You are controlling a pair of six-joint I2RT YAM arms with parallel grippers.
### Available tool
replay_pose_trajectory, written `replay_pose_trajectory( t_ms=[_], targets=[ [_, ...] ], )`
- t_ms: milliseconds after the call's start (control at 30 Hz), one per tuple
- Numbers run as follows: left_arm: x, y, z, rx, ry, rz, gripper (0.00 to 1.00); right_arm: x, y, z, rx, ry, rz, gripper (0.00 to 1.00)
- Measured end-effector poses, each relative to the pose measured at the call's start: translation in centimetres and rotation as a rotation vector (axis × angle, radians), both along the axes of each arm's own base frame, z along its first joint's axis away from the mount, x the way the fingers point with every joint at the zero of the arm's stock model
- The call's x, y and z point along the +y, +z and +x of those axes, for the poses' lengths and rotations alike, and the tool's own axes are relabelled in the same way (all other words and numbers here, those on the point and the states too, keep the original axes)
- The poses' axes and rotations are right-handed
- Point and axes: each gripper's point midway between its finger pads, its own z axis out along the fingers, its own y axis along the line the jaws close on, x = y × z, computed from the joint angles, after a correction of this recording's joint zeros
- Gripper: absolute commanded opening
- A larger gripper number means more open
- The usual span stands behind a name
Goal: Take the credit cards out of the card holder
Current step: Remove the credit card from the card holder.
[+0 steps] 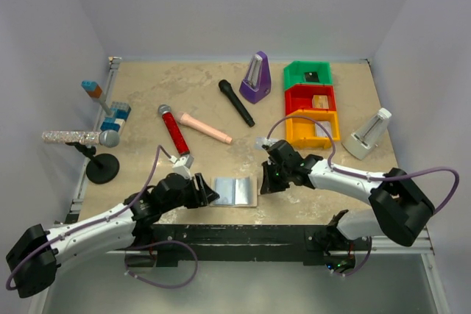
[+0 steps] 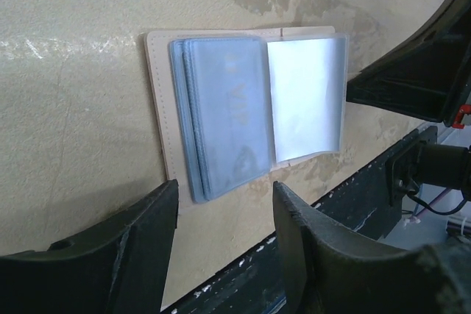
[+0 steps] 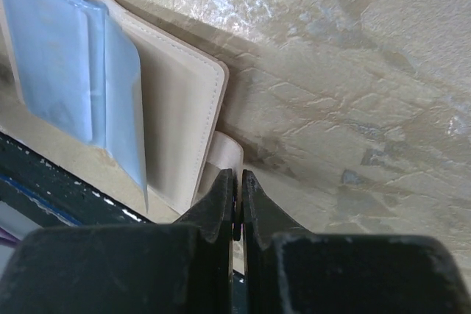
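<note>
Card holder [image 1: 234,190] lies open; cards [image 2: 221,119] all in sleeves, none out. Left gripper [image 1: 208,195] at 9 o'clock, spread, empty; right gripper [image 3: 239,182] at 3 o'clock pinches snap tab [image 3: 227,154]

mics: black mic [image 1: 236,102], red mic [image 1: 174,131], glitter mic [image 1: 79,137] (on stand, left edge)
back: purple metronome [image 1: 255,77]
bins, rt: green bin [image 1: 291,76], red bin [image 1: 292,99], orange bin [image 1: 296,130]

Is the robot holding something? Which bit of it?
The right gripper pinches the small beige snap tab of the open beige card holder with light blue sleeves. The left gripper is open, holding nothing.
</note>
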Motion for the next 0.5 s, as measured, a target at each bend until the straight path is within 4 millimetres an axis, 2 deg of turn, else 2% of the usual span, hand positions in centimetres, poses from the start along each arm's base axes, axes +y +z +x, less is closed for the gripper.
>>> replay_pose_trajectory(
  t_ms=[100,500],
  targets=[
    [-0.2,-0.5,0.0,0.011,-0.005,0.013,0.58,0.1,-0.1,-0.4,0.011,0.004,0.004,0.0],
    [-1.6,0.2,0.7,-0.005,-0.027,-0.021,0.58,0.4,0.1,-0.5,0.005,0.006,0.019,0.0]
  ],
)
